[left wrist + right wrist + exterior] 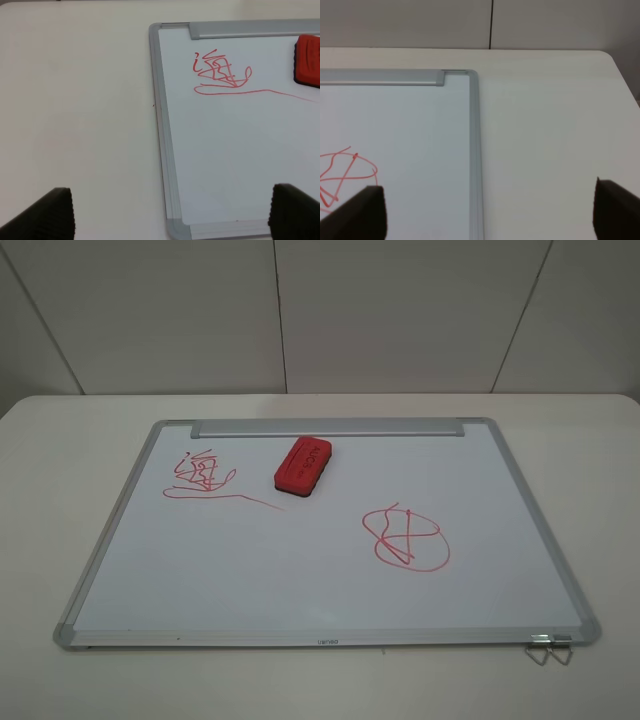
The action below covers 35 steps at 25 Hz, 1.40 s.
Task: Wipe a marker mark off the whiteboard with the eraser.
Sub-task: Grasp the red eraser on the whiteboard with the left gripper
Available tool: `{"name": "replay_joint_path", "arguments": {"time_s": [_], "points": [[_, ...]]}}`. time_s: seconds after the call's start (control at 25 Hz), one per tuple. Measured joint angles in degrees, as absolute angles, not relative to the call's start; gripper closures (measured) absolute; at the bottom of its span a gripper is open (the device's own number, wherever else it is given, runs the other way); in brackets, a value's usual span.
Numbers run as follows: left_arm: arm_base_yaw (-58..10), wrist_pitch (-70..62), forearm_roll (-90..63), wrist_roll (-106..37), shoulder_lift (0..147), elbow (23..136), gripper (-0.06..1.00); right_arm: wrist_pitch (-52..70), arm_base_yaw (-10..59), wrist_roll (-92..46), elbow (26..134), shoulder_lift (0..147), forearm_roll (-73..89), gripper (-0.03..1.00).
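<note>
Currently, the marker mark point(205, 478) sits unwiped on the whiteboard point(300, 580), well ahead of the left end effector point(170, 215). The eraser point(303, 465) lies flat on the whiteboard, lettering up. It is just beside the tip of the mark's trailing underline, on the side toward the right end effector point(487, 212), and near the tray bar point(328, 427).

Left end effector: fingers wide apart, holding nothing; a corner of the whiteboard shows between them.

Right end effector: fingers wide apart, holding nothing; the whiteboard's side frame runs between them. A round scribble point(345, 172) lies just ahead of its inner finger.

The whiteboard rests flat on the white surface point(60, 460).
</note>
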State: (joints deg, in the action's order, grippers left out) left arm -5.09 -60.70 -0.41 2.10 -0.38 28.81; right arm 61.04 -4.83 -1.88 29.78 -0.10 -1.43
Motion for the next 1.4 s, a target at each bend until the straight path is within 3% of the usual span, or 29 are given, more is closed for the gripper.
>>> {"name": "replay_joint_path", "arguments": {"time_s": [0.84, 1.12, 1.4], "points": [[-5.09, -60.14, 5.97, 1.62, 4.36, 29.5, 0.17, 61.04, -4.83, -1.88, 29.78, -0.1, -1.43, 0.26], [-5.09, -55.78, 3.6, -2.77, 28.52, 37.46, 0.17, 61.04, -4.83, -1.88, 29.78, -0.1, -1.43, 0.26], [-5.21, -55.61, -1.92, -3.65, 65.59, 54.84, 0.17, 61.04, -4.83, -1.88, 29.78, -0.1, -1.43, 0.26]]}}
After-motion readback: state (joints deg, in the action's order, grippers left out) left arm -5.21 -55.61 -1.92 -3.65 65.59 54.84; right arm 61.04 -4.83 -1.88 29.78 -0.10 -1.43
